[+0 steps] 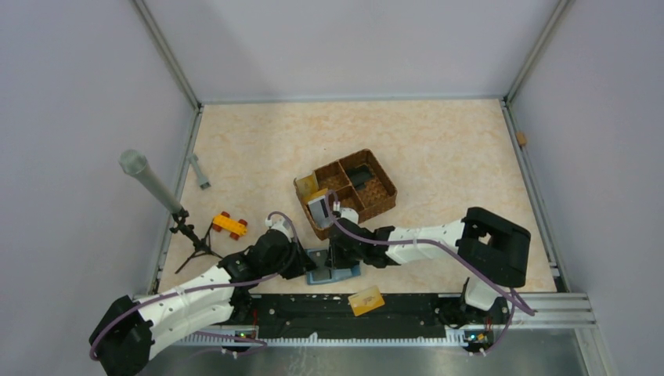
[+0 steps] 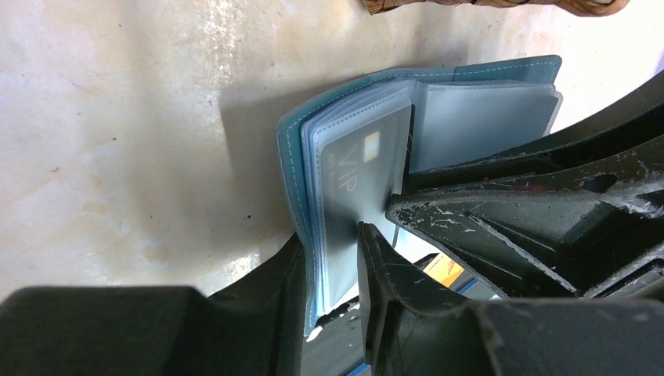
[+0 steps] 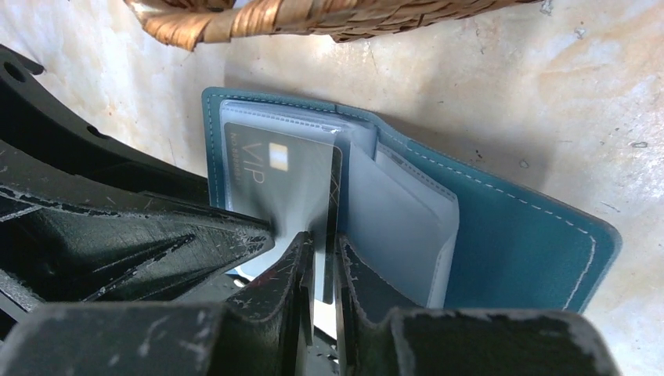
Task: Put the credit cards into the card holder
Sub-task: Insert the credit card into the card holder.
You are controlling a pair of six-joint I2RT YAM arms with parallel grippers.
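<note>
The teal card holder (image 3: 517,235) lies open on the near middle of the table (image 1: 438,149), just in front of the wicker basket (image 1: 381,205) and between the two grippers. Its clear plastic sleeves (image 3: 399,211) fan up from the spine, and a dark grey VIP credit card (image 3: 282,180) sits partly inside the left sleeve, its near edge sticking out. The basket, slightly farther and to the right, has several compartments. A dark item (image 1: 362,175) lies in the far one, too small to identify.

The left gripper (image 2: 330,235) has its fingers somewhat apart, straddling the holder's left leaf: one finger outside the teal cover, the other tip resting on the sleeve over the card. The right gripper (image 3: 325,239) has its fingers drawn nearly together on the protruding near edge of the VIP card.

A second credit card, orange-gold (image 1: 366,301), lies alone on the black rail at the table's near edge, right of the holder.

The holder's cover is smooth with pale stitching along its rim. The sleeves are glossy and translucent, the basket is coarse brown weave, and the black gripper fingers are scuffed and scratched. The tabletop is beige and mottled like marble.
</note>
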